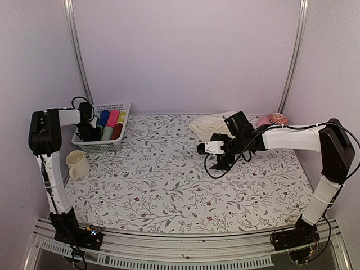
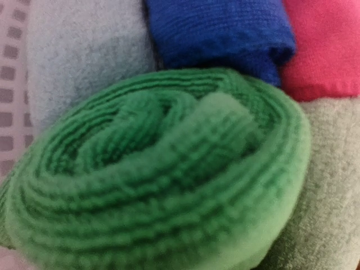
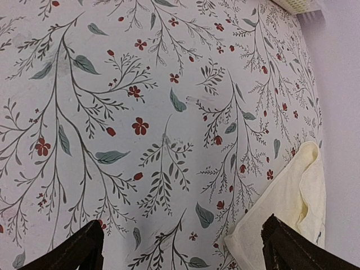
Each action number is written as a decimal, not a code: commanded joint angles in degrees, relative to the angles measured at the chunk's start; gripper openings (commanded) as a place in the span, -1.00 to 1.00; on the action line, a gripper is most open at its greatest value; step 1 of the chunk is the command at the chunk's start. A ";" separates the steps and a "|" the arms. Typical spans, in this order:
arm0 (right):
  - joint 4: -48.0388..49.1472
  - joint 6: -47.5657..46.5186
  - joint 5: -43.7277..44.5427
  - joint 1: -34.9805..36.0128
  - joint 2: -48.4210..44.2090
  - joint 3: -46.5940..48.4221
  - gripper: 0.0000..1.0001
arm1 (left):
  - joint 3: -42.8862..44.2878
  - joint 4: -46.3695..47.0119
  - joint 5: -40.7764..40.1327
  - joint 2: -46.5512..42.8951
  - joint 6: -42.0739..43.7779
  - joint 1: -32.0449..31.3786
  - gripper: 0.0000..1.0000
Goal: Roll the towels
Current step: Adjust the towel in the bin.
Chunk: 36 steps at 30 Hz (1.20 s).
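table (image 1: 169, 185) w/ basket (image 1: 105, 147), mug (image 1: 77, 165), cream towel (image 1: 209, 124)

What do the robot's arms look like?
The left arm and right arm are white tubes with chunky black joints and thin black cables. The right gripper has two dark, pointed fingers.

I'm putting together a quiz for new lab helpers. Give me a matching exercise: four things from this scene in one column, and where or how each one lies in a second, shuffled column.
1. green towel
2. cream towel
3. mug
4. pink dish

A. lying loose and unrolled at the back of the table
B. rolled up, packed among other coloured rolls
C. back right corner of the table
D. left side of the table, in front of the basket

Pairs: 1-B, 2-A, 3-D, 4-C
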 commanded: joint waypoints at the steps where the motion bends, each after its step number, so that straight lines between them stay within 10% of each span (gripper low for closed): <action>1: -0.66 -0.02 0.12 0.44 0.77 1.34 0.98 | -0.60 -2.34 5.16 0.01 1.64 0.33 -0.89; 18: -0.74 -0.02 0.02 0.77 0.53 1.35 0.98 | 0.55 -10.16 32.83 3.84 5.73 5.39 -1.00; 24: -0.73 -0.11 0.05 0.78 0.58 1.39 0.98 | -0.40 -8.53 24.83 3.81 2.77 5.31 -0.24; 36: -0.73 -0.11 0.46 1.13 0.69 1.35 0.98 | 1.37 -5.55 18.14 -6.12 -1.04 5.07 0.46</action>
